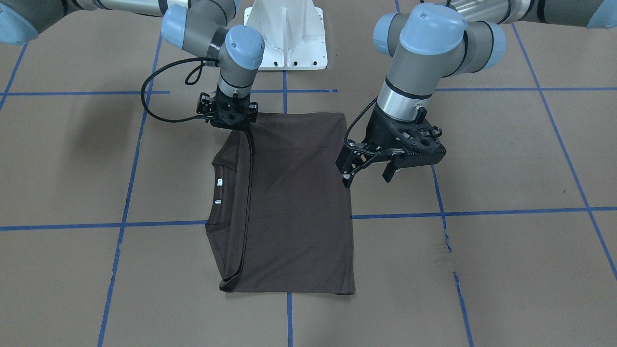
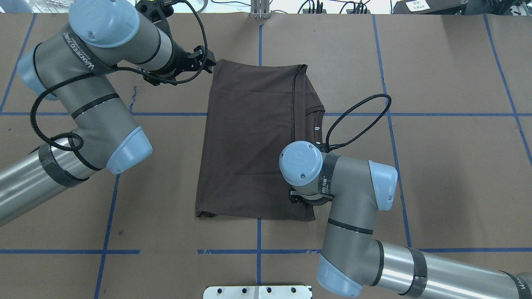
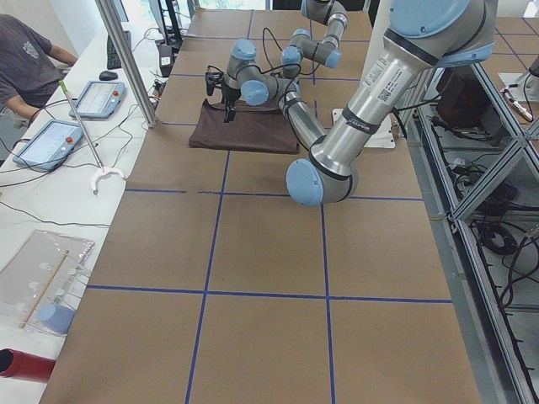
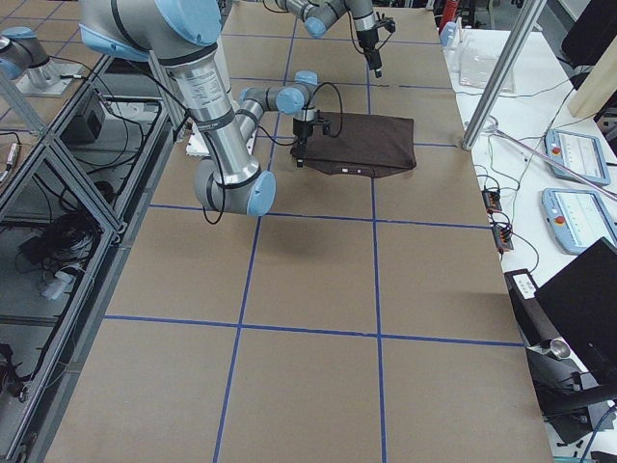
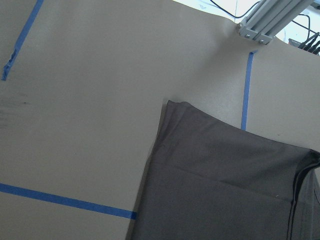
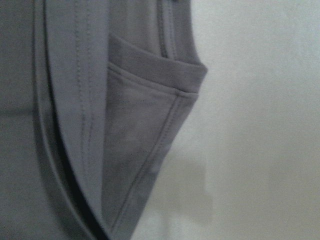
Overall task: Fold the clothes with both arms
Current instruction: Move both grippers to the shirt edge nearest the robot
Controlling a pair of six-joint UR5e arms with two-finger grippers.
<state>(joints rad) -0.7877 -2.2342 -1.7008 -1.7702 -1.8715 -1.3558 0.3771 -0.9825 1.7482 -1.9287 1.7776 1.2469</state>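
The dark brown T-shirt (image 1: 299,202) lies flat on the table, folded into a long rectangle. Its collar (image 1: 225,165) and white tags show at one side. It also shows in the overhead view (image 2: 249,145). My left gripper (image 1: 368,178) is open and empty. It hangs above the table beside the shirt's long edge, and its wrist view looks down on a shirt corner (image 5: 172,107). My right gripper (image 1: 231,120) is low at the shirt's corner nearest my base. Its fingers are hidden, and its wrist view shows the folded shirt edge and bare table at close range.
The white pedestal base (image 1: 287,33) stands behind the shirt. Blue tape lines (image 1: 482,212) cross the brown table cover. An aluminium post (image 3: 126,59) stands at the far edge. Beyond it an operator (image 3: 29,59) sits at a side table with tablets.
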